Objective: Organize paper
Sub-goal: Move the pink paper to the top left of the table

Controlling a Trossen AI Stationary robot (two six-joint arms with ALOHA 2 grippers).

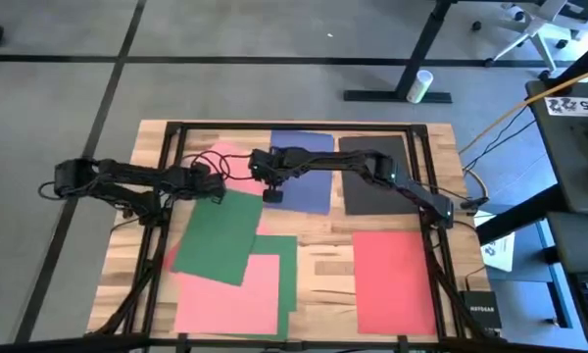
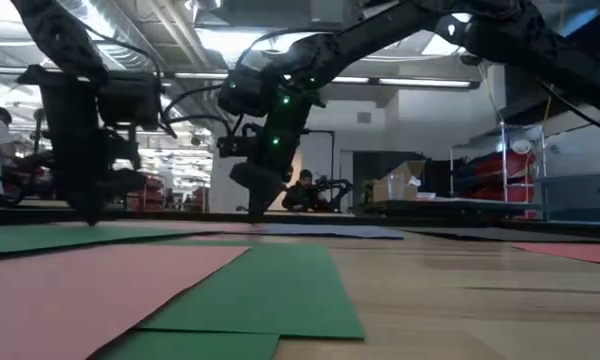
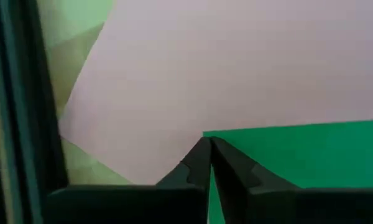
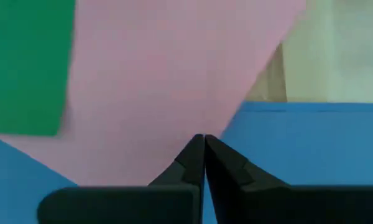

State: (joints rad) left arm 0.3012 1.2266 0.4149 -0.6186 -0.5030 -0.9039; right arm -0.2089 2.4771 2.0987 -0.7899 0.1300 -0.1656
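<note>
Paper sheets are lying across the wooden table (image 1: pixel 323 265); I am counting at least eight: two pink, three green, one blue sheet (image 1: pixel 309 172), one black, one red. Taking the blue sheet as landmark, I am seeing the right gripper (image 4: pixel 204 144), fingers together, sitting at its near edge beside the far pink sheet (image 4: pixel 174 68). The left gripper (image 3: pixel 209 147), fingers together, is pressing the upper green sheet (image 3: pixel 298 152) just left of it.

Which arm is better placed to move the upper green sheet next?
Left, probably. The left claw sits shut at the corner of the green sheet, over the pink sheet. The right claw, also shut, is over the blue sheet.
</note>
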